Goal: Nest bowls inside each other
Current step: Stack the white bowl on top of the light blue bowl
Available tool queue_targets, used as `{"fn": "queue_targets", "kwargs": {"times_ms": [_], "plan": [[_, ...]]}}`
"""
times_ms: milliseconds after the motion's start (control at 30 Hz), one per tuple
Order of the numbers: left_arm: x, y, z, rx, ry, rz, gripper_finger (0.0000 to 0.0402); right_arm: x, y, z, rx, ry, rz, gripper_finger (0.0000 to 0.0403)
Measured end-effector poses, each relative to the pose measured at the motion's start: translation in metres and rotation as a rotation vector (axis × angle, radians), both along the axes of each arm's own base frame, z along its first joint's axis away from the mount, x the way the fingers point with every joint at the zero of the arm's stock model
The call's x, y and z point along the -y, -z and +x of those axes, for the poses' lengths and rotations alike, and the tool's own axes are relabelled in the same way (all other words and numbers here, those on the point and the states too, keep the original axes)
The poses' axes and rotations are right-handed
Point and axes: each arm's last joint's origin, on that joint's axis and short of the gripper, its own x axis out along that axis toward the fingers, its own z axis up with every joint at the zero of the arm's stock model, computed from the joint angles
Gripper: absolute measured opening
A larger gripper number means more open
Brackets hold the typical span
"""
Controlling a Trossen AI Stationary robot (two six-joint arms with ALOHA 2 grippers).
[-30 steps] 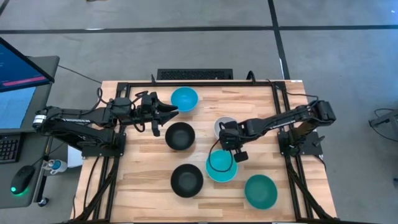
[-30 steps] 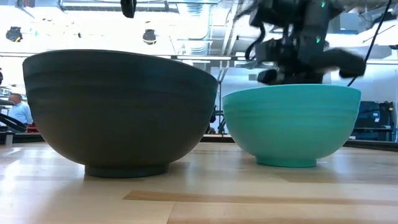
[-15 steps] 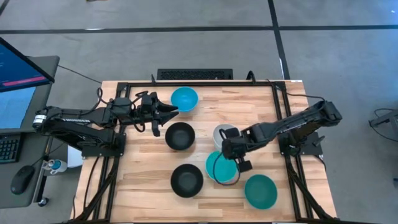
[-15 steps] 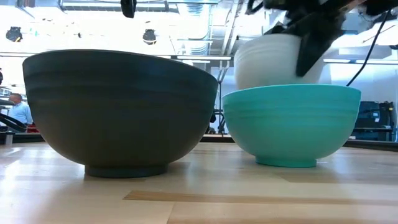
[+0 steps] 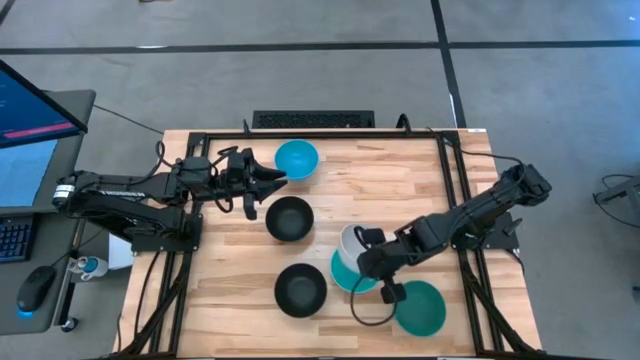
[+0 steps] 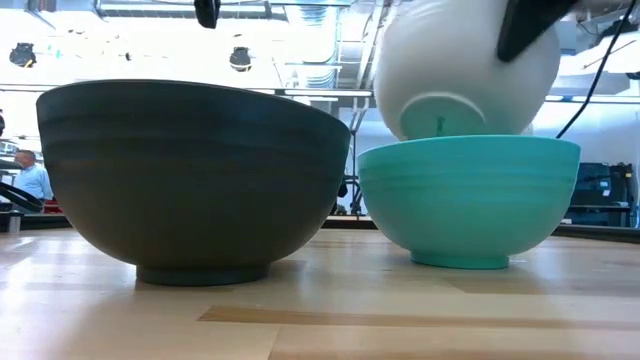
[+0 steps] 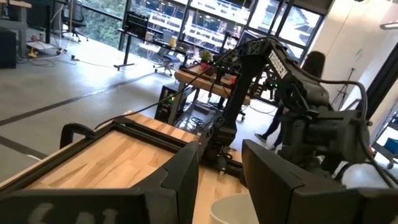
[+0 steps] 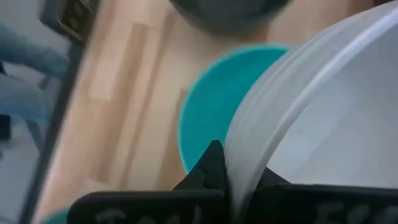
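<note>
White bowl (image 5: 352,240); teal bowl (image 5: 420,308); black bowls (image 5: 289,218).

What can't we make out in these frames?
- High view: right gripper and arm cover part of the white bowl and the teal bowl under it; contact between them unclear.
- Low view: white bowl cut off by the top edge; its base hangs above the teal bowl, depth unclear.
- Left wrist view: own fingers block the table ahead.
- Right wrist view: blurred; white bowl fills the right half.
</note>
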Motion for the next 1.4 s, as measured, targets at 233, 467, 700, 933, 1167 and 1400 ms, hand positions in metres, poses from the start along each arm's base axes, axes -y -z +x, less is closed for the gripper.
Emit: {"fn": "queue_targets", "kwargs": {"times_ms": [233, 467, 700, 933, 1167, 1400], "plan": [[0.001, 0.0, 0.0, 0.0, 0.04, 0.0, 0.0115, -0.011, 0.02, 0.004, -0.073, 0.005, -0.014, 0.0009], [0.002, 0.0, 0.0, -0.003, 0.048, -0.007, 0.0115, -0.027, 0.043, 0.011, -0.111, -0.028, -0.029, 0.0009], [0.002, 0.0, 0.0, 0.0, 0.049, -0.006, 0.0115, -0.031, 0.047, 0.012, -0.135, -0.051, -0.009, 0.0058], [0.002, 0.0, 0.0, 0.001, 0.048, -0.007, 0.0115, -0.026, 0.048, 0.014, -0.144, -0.039, -0.001, 0.0138], [0.002, 0.0, 0.0, 0.001, 0.048, -0.008, 0.0115, -0.026, 0.047, 0.014, -0.148, -0.039, -0.003, 0.0167], [0.002, 0.0, 0.0, 0.001, 0.048, -0.009, 0.0115, -0.027, 0.032, 0.016, -0.159, -0.036, -0.015, 0.0111]]}}
